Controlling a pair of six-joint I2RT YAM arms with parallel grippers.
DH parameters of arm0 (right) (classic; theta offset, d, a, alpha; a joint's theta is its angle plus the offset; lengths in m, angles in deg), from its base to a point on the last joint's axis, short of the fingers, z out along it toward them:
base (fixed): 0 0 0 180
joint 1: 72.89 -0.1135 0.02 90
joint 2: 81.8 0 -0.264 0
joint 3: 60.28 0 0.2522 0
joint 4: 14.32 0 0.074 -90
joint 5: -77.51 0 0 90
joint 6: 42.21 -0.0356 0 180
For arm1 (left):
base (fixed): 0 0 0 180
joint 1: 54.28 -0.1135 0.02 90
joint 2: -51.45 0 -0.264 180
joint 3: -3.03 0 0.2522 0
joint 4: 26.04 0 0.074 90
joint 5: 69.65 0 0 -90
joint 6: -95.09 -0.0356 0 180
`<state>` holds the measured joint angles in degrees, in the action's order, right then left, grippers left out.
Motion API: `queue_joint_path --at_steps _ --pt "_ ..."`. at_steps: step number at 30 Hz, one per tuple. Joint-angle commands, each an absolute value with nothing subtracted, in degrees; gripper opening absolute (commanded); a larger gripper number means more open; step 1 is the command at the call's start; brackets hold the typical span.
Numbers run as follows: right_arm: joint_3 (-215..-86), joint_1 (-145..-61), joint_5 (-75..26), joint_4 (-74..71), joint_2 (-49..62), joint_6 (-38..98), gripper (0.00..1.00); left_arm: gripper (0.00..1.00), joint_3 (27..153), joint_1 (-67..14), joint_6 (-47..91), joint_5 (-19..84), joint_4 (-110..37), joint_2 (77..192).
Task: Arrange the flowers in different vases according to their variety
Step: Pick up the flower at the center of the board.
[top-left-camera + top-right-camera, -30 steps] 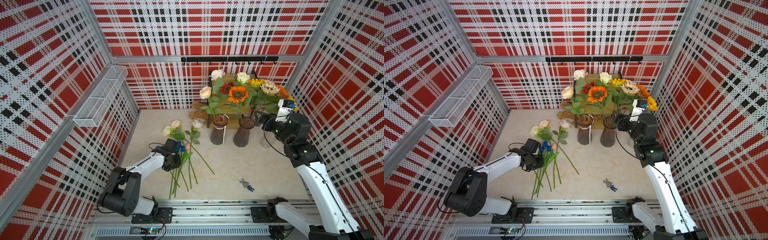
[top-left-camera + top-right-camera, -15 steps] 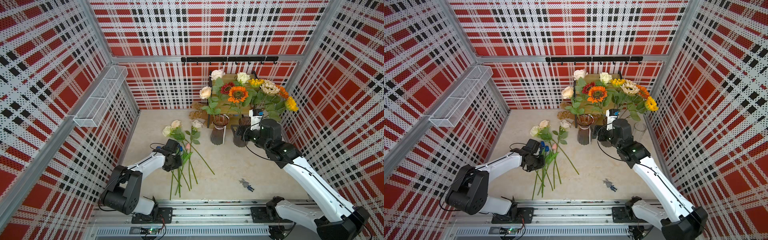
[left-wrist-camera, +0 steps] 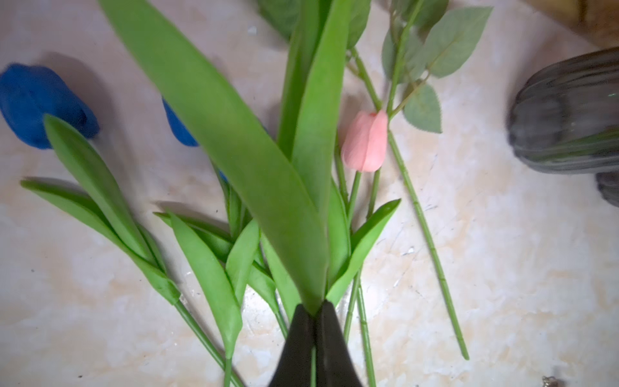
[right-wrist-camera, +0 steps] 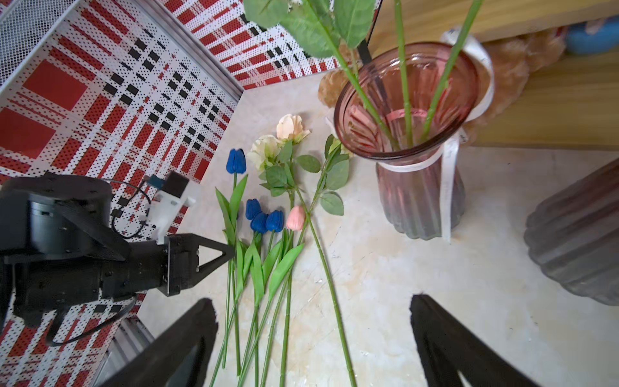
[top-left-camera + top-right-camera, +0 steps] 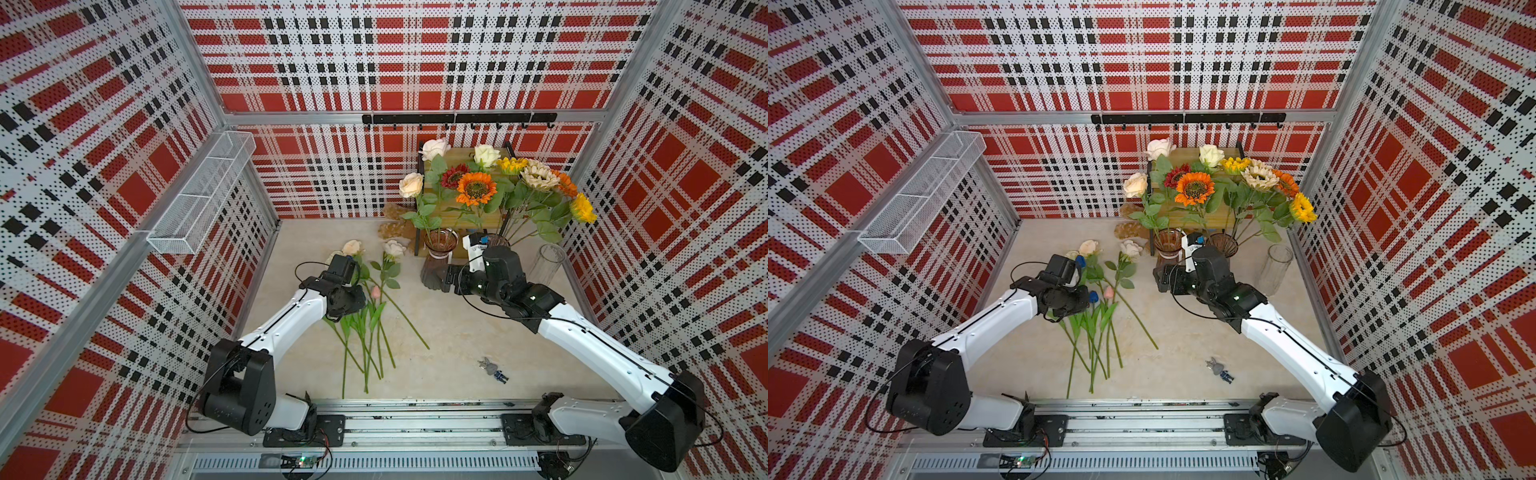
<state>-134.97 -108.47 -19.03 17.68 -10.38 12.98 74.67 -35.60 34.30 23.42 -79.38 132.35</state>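
My left gripper (image 3: 315,313) is shut on the green stem of a tulip, low among its leaves; that tulip's head is out of the left wrist view. Around it on the table lie blue tulips (image 4: 264,221), a pink tulip (image 3: 365,144) and cream roses (image 5: 352,247). My right gripper (image 4: 315,335) hangs open above the loose stems, beside the ribbed vase (image 4: 418,167) that holds three roses. A second ribbed vase (image 5: 1221,245) carries the sunflowers (image 5: 476,189). The clear cylinder vase (image 5: 546,266) stands empty at the right.
A white wire basket (image 5: 203,195) hangs on the left wall. Behind the vases stand a wooden shelf (image 5: 461,208) and a brown plush toy (image 5: 395,226). A small toy figure (image 5: 492,369) lies near the front rail.
The left gripper has closed on the tulip stem. The right arm has swung from the clear vase leftward and down to beside the rose vase.
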Motion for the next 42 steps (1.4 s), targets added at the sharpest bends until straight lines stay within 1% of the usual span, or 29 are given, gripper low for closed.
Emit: queue_joint_path --at_steps 1,5,11,18,22,25,28,32,36,39,41,42 --pt "-136.2 -110.8 -23.5 14.5 -8.1 12.3 0.96 0.00 78.3 -35.7 33.2 24.2 -82.4 129.7" --pt "-136.8 -112.8 -30.8 11.8 -3.1 11.7 0.96 0.00 83.4 -34.2 33.3 25.6 -81.7 127.8" --pt "-137.8 -116.8 -37.4 4.6 3.2 10.2 0.93 0.00 87.7 -31.6 34.1 30.5 -78.6 127.6" --pt "-140.3 -117.8 -38.1 2.1 7.1 9.9 0.86 0.00 88.5 -28.0 35.1 31.6 -76.7 128.2" --pt "-141.3 -117.8 -38.2 1.8 8.7 10.0 0.83 0.00 88.4 -26.6 35.9 32.0 -75.6 128.1" --pt "-141.7 -117.8 -38.2 1.4 9.8 10.1 0.79 0.00 88.7 -25.9 36.7 32.0 -75.5 127.7" --pt "-142.1 -117.8 -38.6 0.9 10.5 10.1 0.73 0.00 88.6 -25.2 37.3 31.9 -75.3 127.3" --pt "-142.5 -117.8 -38.8 0.6 10.9 10.0 0.61 0.00 88.2 -25.0 37.6 31.7 -74.9 127.0" --pt "-142.7 -117.8 -38.8 0.5 11.0 9.9 0.54 0.00 88.4 -24.9 37.6 31.8 -74.8 126.9" --pt "-142.8 -117.8 -39.3 -0.3 11.1 9.2 0.40 0.00 88.4 -24.9 37.7 32.3 -74.6 126.8" --pt "-143.0 -117.8 -39.6 -0.8 11.2 8.4 0.25 0.00 88.3 -25.1 37.5 32.8 -74.5 126.9" --pt "-143.2 -117.9 -39.5 -0.8 11.1 8.1 0.20 0.05 88.3 -25.3 37.4 33.0 -74.5 127.0"
